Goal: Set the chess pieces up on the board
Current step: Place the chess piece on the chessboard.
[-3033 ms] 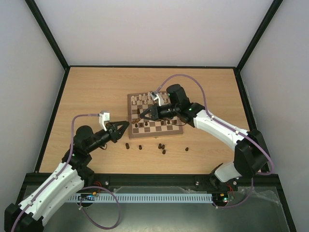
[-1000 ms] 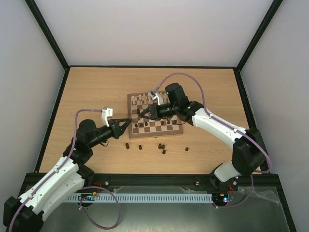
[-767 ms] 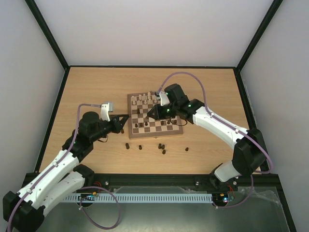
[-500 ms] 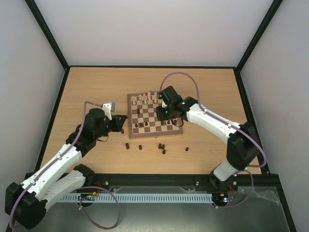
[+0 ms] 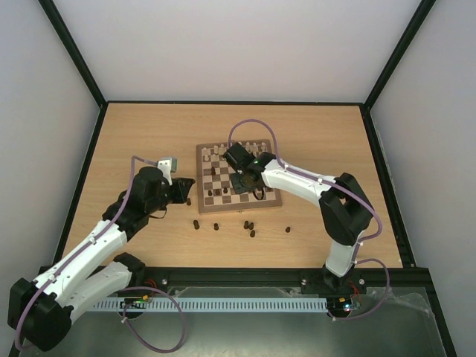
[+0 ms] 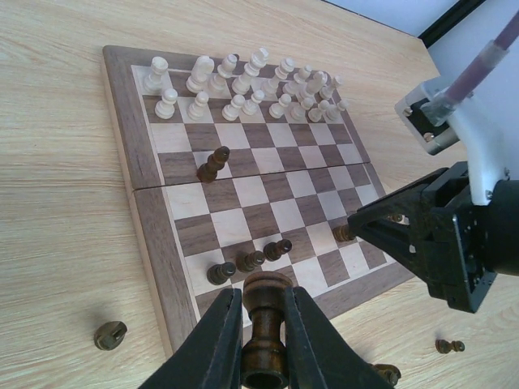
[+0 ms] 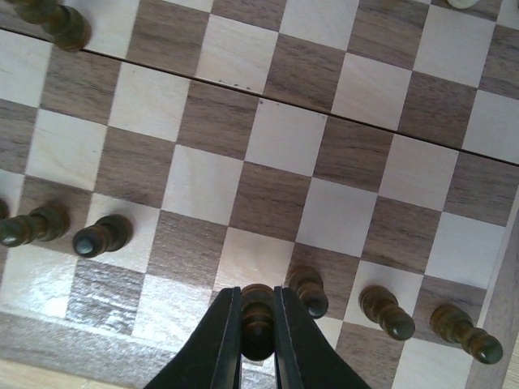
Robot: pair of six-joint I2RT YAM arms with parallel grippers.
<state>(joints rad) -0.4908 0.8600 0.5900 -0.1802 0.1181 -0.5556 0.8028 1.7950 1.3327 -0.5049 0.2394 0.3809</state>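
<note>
**Chess set-up, seen from above and from both wrists.** The board (image 5: 199, 175) lies at the middle of the bench (image 5: 134, 141). Its pale pieces (image 6: 243, 81) are ranked in two rows along the side facing the bench's far edge.

- **Left tool** (image 6: 263, 296): clenched on a dark piece (image 6: 263, 332), gripped at the stem. It is held over the board's corner nearest the bench's near left corner. Whether the piece touches the wood cannot be told.
- **Right tool** (image 7: 258, 298): closed around a second dark piece (image 7: 258, 320). This piece is at the board's side facing the bench's near edge, in its right half, just beside three neighbouring dark pieces (image 7: 385, 312).
- **Other pieces on the board:** a few placed dark pieces (image 6: 247, 261) stand in the left half of that same side. One lone dark piece (image 6: 212, 164) sits nearer the pale ranks.
- **Pieces off the board:** several loose dark pieces (image 5: 216, 226) lie on the bench between the board and the near edge.
</note>
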